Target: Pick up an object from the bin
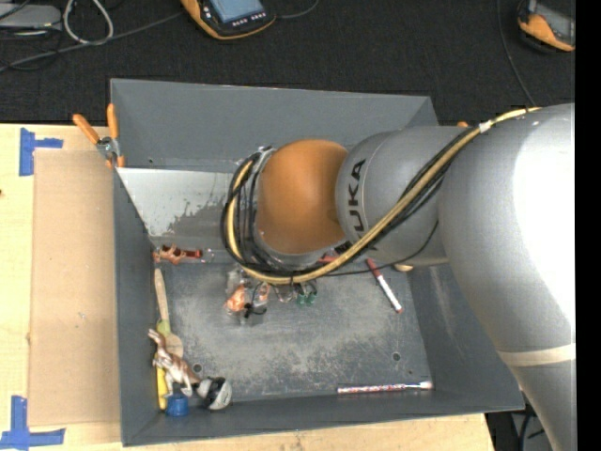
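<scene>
You're at the reach/grasp step, I'd say: pincer (pixel 252 294) sits low over the bin (pixel 282 120) floor, mid-left, right at a small orange-and-white thing (pixel 237 301), with a green bit (pixel 305 296) just beside. The wrist cover (pixel 296 195) hides most of the pincer: can't tell if it's spread, pressed together or pinching anything. Next: confirm the grip, then lift straight, clear of the pen (pixel 383 287)

The arm (pixel 470 242) reaches in from the right, orange wrist cover (pixel 296 195) uppermost, cables (pixel 237 228) looped around it, gripper (pixel 254 297) directed downward.

Orange cover (pixel 296 195) partly hides small clutter (pixel 249 299) beneath.
</scene>
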Available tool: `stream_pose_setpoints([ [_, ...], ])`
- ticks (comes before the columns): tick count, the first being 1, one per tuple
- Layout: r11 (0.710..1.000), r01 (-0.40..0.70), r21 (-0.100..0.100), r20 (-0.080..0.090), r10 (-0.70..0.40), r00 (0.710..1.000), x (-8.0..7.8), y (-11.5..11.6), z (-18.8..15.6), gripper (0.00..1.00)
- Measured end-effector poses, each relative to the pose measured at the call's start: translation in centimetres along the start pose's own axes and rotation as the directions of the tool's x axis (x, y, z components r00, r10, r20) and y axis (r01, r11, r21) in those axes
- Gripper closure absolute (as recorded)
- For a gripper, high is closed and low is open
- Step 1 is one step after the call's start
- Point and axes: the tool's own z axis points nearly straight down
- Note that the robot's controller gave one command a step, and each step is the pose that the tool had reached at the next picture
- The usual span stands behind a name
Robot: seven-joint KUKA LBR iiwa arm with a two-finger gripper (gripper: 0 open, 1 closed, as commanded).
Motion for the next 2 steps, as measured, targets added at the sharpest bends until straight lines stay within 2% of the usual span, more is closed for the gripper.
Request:
stream_pose_setpoints([
  [1, 1.0, -0.002, 0.0, -0.004, 0.002, 1.0, 0.7, -0.3, -6.1, 1.0],
  [2, 1.0, 0.024, 0.0, -0.003, -0.024, 1.0, 0.3, -1.7, -16.8, 1.0],
])
